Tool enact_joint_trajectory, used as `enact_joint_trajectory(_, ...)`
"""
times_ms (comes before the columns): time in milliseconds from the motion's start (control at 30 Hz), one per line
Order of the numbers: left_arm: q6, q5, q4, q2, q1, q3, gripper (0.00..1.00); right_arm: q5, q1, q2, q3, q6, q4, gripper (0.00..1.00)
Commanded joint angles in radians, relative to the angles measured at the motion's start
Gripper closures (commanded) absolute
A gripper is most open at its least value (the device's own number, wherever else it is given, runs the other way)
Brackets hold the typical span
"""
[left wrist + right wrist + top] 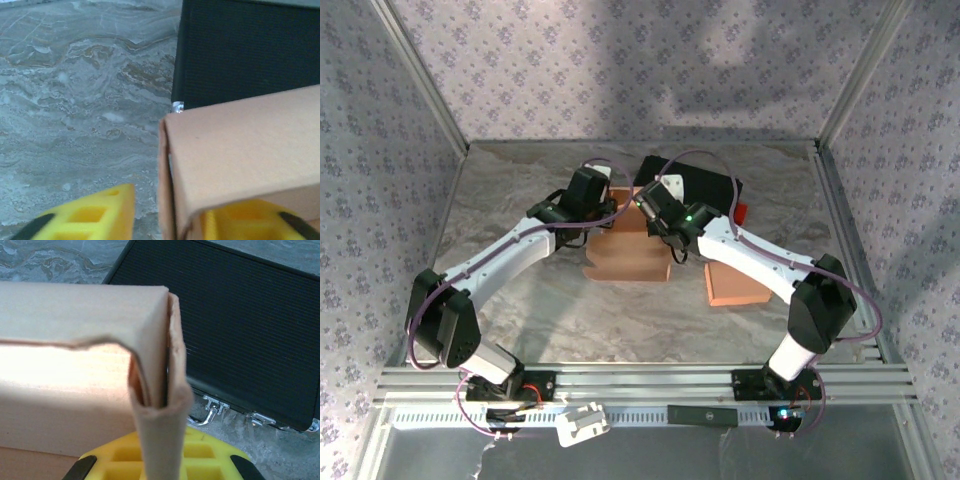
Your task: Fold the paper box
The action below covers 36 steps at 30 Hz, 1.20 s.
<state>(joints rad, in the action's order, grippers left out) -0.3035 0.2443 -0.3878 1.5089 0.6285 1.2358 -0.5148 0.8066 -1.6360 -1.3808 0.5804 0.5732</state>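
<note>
The brown paper box [628, 255] stands partly folded mid-table, between both arms. My left gripper [603, 205] is at its far left corner. In the left wrist view the left gripper [170, 212] straddles the box's side wall [166, 190]. One yellow finger [90, 215] is outside with a gap to the card, and the other finger [250, 222] sits under the top panel [240, 150]. My right gripper [655, 215] is at the far right corner. There the right gripper [162, 462] is shut on a doubled-over wall of the paper box [160, 405].
A black case [695, 180] with metal latches [215, 410] lies just behind the box. A flat brown card piece [735, 285] lies to the right under the right arm. A red object [741, 212] peeks out beside the case. Patterned walls enclose the table.
</note>
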Motion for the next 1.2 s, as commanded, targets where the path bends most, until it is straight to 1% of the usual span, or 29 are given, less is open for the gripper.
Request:
enact_joint_trajectory(0, 0.000, 0.040, 0.042, -0.032, 0.001, -0.002, 0.57, 0.002, -0.006, 0.024, 0.003, 0.013, 0.018, 1.00)
enact_joint_trajectory(67, 0.009, 0.039, 0.039, -0.033, -0.002, 0.009, 0.57, 0.005, -0.007, 0.023, 0.003, 0.014, 0.018, 1.00)
enact_joint_trajectory(133, 0.017, 0.028, 0.025, -0.020, -0.008, 0.028, 0.59, 0.009, -0.008, 0.024, 0.002, 0.015, 0.016, 1.00)
enact_joint_trajectory(267, 0.028, 0.025, 0.028, 0.004, -0.012, 0.034, 0.68, 0.019, -0.007, 0.024, -0.001, 0.017, 0.014, 1.00)
enact_joint_trajectory(333, 0.029, 0.020, 0.034, 0.014, -0.014, 0.037, 0.77, 0.021, -0.006, 0.025, -0.001, 0.018, 0.014, 1.00)
enact_joint_trajectory(433, 0.027, 0.042, 0.033, 0.022, -0.012, 0.039, 0.98, 0.021, -0.007, 0.025, -0.001, 0.019, 0.017, 1.00)
enact_joint_trajectory(467, 0.024, 0.055, 0.035, 0.020, -0.010, 0.037, 1.00, 0.021, -0.007, 0.025, -0.001, 0.018, 0.018, 1.00)
enact_joint_trajectory(600, 0.014, 0.135, 0.020, 0.017, 0.014, 0.033, 1.00, 0.022, -0.008, 0.021, 0.000, 0.025, 0.017, 1.00)
enact_joint_trajectory(667, 0.007, 0.149, 0.018, 0.013, 0.024, 0.030, 1.00, 0.019, -0.007, 0.017, -0.001, 0.029, 0.017, 1.00)
enact_joint_trajectory(700, 0.001, 0.151, 0.014, 0.009, 0.029, 0.028, 0.99, 0.019, -0.007, 0.015, -0.001, 0.032, 0.017, 1.00)
enact_joint_trajectory(767, -0.018, 0.162, 0.001, -0.004, 0.036, 0.030, 0.77, 0.015, -0.007, 0.013, 0.000, 0.037, 0.019, 1.00)
enact_joint_trajectory(833, -0.045, 0.171, -0.015, -0.031, 0.049, 0.032, 0.63, 0.014, -0.009, 0.014, 0.007, 0.040, 0.015, 1.00)
enact_joint_trajectory(900, -0.080, 0.171, -0.036, -0.062, 0.060, 0.039, 0.53, 0.016, -0.012, 0.017, 0.019, 0.040, 0.005, 1.00)
enact_joint_trajectory(1000, -0.157, 0.169, -0.084, -0.115, 0.075, 0.049, 0.43, 0.027, -0.021, 0.018, 0.037, 0.074, -0.010, 1.00)
enact_joint_trajectory(1033, -0.193, 0.163, -0.100, -0.135, 0.079, 0.047, 0.42, 0.027, -0.022, 0.019, 0.041, 0.081, -0.014, 1.00)
enact_joint_trajectory(1100, -0.252, 0.140, -0.105, -0.179, 0.084, 0.029, 0.43, 0.030, -0.024, 0.019, 0.049, 0.094, -0.019, 1.00)
enact_joint_trajectory(1167, -0.316, 0.128, -0.109, -0.221, 0.095, 0.006, 0.46, 0.028, -0.026, 0.019, 0.053, 0.112, -0.024, 1.00)
